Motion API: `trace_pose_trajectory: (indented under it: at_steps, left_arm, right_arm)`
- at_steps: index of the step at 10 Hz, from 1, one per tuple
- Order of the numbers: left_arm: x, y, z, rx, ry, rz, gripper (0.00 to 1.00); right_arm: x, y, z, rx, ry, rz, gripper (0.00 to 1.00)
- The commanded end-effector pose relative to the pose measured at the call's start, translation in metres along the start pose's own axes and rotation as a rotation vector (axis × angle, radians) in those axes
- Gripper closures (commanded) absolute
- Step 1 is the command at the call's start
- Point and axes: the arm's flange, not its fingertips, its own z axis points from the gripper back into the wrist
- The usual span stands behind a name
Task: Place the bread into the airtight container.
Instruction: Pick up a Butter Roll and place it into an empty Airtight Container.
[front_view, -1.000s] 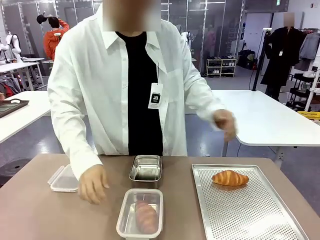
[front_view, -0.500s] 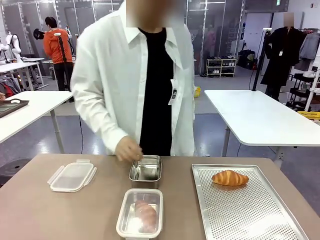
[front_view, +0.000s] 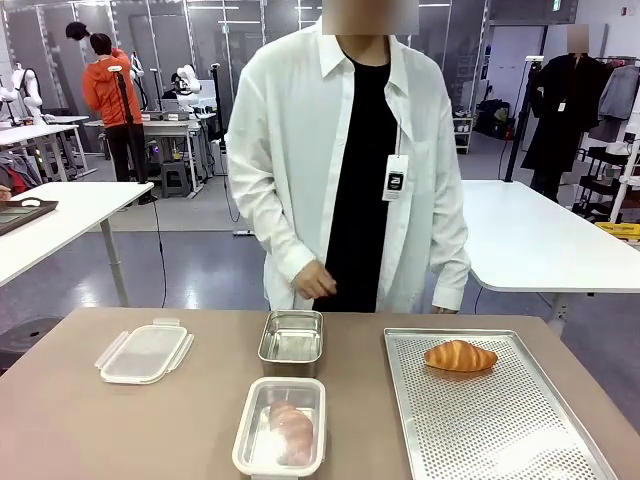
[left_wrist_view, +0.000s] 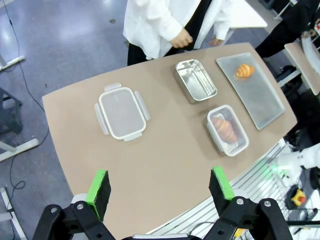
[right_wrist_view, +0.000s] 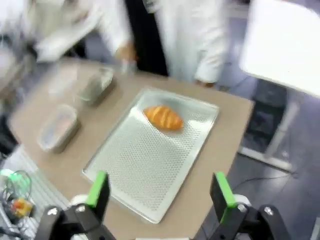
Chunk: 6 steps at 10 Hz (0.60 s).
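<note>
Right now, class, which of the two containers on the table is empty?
The steel container, nearer the person; the clear container holds a bread roll.

The golden bread (front_view: 460, 356) is a small roll with stripes on top. It lies flat on the far part of the metal tray (front_view: 480, 430). The clear plastic container (front_view: 243, 440) sits closed just left of the tray, with a pinkish loaf (front_view: 292, 432) lying in it. Another lid (front_view: 143, 353) lies flat, farther left of the tray.
</note>
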Motion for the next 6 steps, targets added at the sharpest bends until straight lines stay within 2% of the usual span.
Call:
trace_pose_trajectory:
  at_steps: [1, 4, 6]
  left_arm:
    - [0.0, 0.0, 0.001, -0.012, -0.002, -0.016, 0.0]
    - [0.0, 0.0, 0.001, -0.012, -0.002, -0.016, 0.0]
    - [0.0, 0.0, 0.001, -0.012, -0.002, -0.016, 0.0]
  right_arm:
    - [0.04, 0.053, -0.012, 0.028, 0.148, 0.371, 0.0]
    - [0.095, 0.109, -0.103, 0.09, 0.473, 0.735, 0.0]
    - [0.104, 0.132, -0.163, 0.088, 0.581, 0.896, 0.0]
